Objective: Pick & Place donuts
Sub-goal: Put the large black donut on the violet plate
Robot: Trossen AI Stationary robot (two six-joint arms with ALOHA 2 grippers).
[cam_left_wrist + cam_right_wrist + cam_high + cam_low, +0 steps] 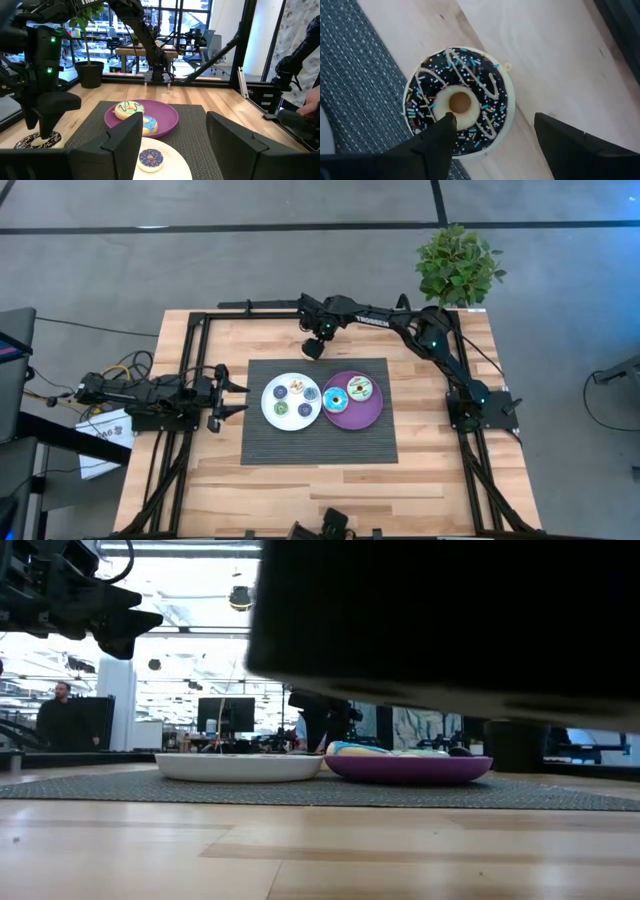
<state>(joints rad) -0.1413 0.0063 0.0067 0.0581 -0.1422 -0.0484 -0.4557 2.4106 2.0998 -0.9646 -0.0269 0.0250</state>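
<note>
Right claw (492, 137) agape over dark donut (460, 102)

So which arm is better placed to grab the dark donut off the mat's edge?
Right. Its tool hangs open directly over the dark sprinkled donut, fingers either side. The left tool waits beside the white plate, away from it.

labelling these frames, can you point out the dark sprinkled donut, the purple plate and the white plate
dark sprinkled donut (470, 82), right wrist view, on its dark icing above the hole
purple plate (368, 415), high view, on bare surface near its lower right rim
white plate (235, 768), low view, on its outer side wall
</note>
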